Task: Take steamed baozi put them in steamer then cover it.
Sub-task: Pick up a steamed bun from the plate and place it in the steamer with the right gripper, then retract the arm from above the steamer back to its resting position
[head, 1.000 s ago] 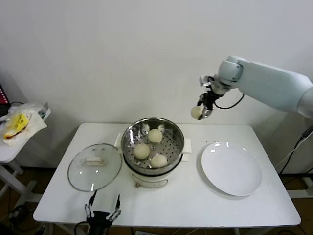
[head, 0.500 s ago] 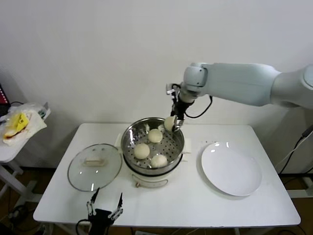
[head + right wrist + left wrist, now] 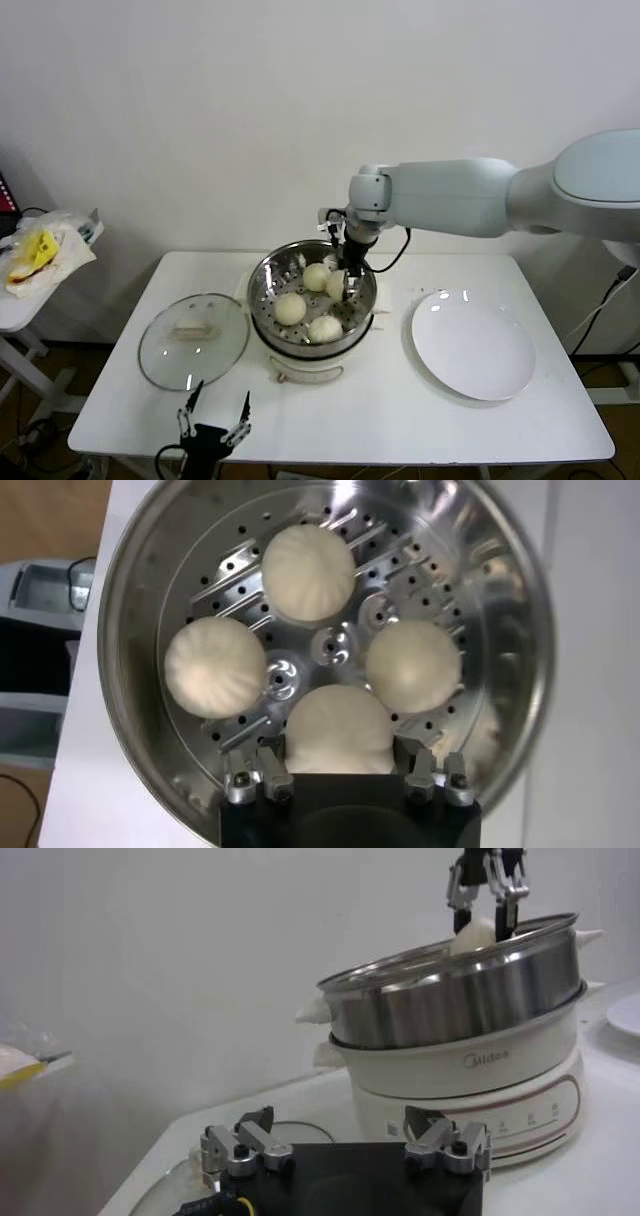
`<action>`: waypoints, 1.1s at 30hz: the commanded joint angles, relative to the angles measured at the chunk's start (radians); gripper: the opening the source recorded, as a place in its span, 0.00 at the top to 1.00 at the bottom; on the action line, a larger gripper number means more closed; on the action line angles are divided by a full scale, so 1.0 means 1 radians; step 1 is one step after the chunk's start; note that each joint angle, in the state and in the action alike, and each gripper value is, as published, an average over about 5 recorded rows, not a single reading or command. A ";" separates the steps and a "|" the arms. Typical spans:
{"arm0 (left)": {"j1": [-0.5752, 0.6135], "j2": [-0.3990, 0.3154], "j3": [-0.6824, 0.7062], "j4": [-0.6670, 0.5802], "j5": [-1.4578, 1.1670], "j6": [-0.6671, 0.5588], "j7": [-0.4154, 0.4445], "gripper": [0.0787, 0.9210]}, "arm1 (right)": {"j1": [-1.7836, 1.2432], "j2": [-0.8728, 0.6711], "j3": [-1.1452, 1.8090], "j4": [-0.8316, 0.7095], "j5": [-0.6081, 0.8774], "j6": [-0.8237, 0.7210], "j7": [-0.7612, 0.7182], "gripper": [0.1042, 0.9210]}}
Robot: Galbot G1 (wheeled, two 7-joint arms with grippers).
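Note:
The steamer (image 3: 262, 290) stands mid-table on its white base. Three steamed baozi (image 3: 317, 277) (image 3: 290, 308) (image 3: 324, 328) lie on its perforated tray. My right gripper (image 3: 347, 285) reaches down inside the pot at its far right side, shut on a fourth baozi (image 3: 337, 284). In the right wrist view that bun (image 3: 338, 730) sits between the fingers of the gripper (image 3: 340, 752), low over the tray beside the other three (image 3: 308, 572). My left gripper (image 3: 212, 430) hangs open at the table's front edge, holding nothing; its wrist view shows the steamer's side (image 3: 460, 988).
The glass lid (image 3: 193, 340) with its white handle lies flat left of the steamer. A white plate (image 3: 472, 345) sits to the right. A small side table with a plastic bag (image 3: 40, 250) stands at the far left.
My right arm has swung left from high near the wall and come down, carrying the baozi into the steamer. The left arm has stayed put.

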 commanded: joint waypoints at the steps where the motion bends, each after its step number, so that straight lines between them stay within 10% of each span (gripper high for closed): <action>1: 0.000 0.002 0.000 0.005 0.000 -0.003 0.002 0.12 | -0.044 0.022 -0.014 -0.006 -0.011 -0.007 0.023 0.28; 21: 0.001 0.003 -0.018 0.024 -0.014 -0.017 -0.009 0.12 | 0.038 -0.132 0.130 0.030 -0.017 0.032 0.025 0.12; 33: -0.033 0.006 -0.052 0.010 -0.032 -0.007 -0.032 0.12 | -0.094 -0.508 0.395 0.199 -0.101 0.282 0.408 0.12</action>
